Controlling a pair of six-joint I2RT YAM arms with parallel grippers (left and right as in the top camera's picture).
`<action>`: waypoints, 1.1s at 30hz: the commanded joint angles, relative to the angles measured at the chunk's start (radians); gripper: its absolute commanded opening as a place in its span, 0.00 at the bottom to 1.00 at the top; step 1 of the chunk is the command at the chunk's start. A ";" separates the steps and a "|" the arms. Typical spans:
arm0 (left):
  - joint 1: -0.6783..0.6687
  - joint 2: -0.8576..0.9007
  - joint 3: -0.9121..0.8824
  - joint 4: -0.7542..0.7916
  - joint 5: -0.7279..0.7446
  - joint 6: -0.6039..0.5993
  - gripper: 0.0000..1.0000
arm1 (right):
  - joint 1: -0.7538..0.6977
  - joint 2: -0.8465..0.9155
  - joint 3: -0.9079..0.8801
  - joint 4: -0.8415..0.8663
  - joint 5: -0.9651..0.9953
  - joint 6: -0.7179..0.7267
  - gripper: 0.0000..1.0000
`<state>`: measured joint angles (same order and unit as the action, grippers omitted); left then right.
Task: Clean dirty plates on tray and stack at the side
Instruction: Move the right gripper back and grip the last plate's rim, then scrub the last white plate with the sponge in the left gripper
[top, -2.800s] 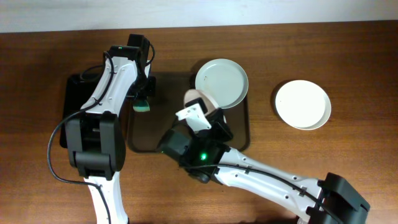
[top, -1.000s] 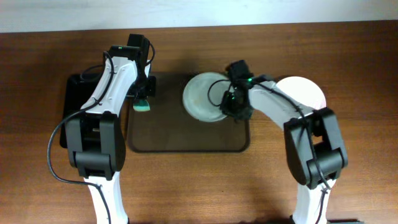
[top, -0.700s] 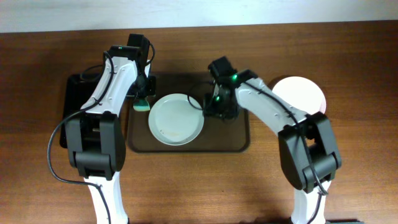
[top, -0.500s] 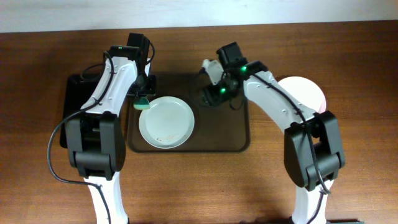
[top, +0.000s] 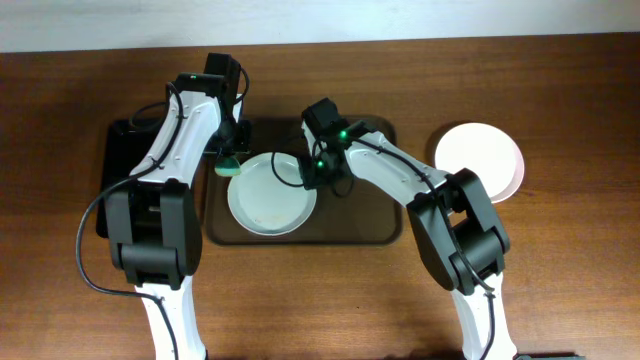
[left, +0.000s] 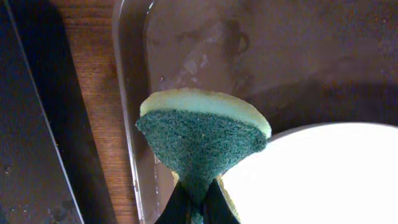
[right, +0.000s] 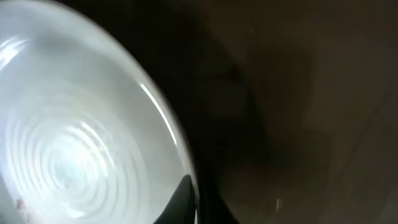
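A white plate (top: 268, 195) with faint brownish specks lies on the left half of the dark brown tray (top: 365, 215). My right gripper (top: 312, 176) is shut on the plate's right rim; the right wrist view shows the fingers (right: 198, 200) pinching the rim of the plate (right: 74, 143). My left gripper (top: 228, 158) is shut on a green and yellow sponge (top: 232, 168) at the plate's upper left edge. In the left wrist view the sponge (left: 202, 140) hangs from the fingers (left: 198, 208) just over the plate's rim (left: 323, 177). Another white plate (top: 480, 162) rests on the table to the right of the tray.
A smaller black tray (top: 118, 165) lies left of the brown tray, partly under my left arm. The brown tray's left rim (left: 132, 124) is wet and shiny. The wooden table (top: 560, 260) runs on all around.
The right gripper has brought the plate from the tray's far right across to the left half, next to the sponge. The left arm and sponge have stayed put.
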<state>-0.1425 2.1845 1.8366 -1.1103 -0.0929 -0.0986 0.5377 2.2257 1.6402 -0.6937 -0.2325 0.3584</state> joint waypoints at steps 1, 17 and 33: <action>0.002 -0.021 0.014 0.000 0.003 -0.006 0.01 | -0.035 -0.007 -0.013 -0.119 0.060 0.298 0.04; 0.002 -0.021 0.014 0.022 0.003 -0.006 0.01 | -0.057 0.010 0.067 0.160 -0.025 -0.631 0.66; 0.002 -0.021 0.014 0.033 0.003 -0.006 0.01 | -0.053 0.072 0.043 0.165 -0.018 -0.397 0.05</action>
<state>-0.1425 2.1845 1.8366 -1.0794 -0.0929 -0.0986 0.4778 2.2856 1.6978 -0.5152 -0.2520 -0.1158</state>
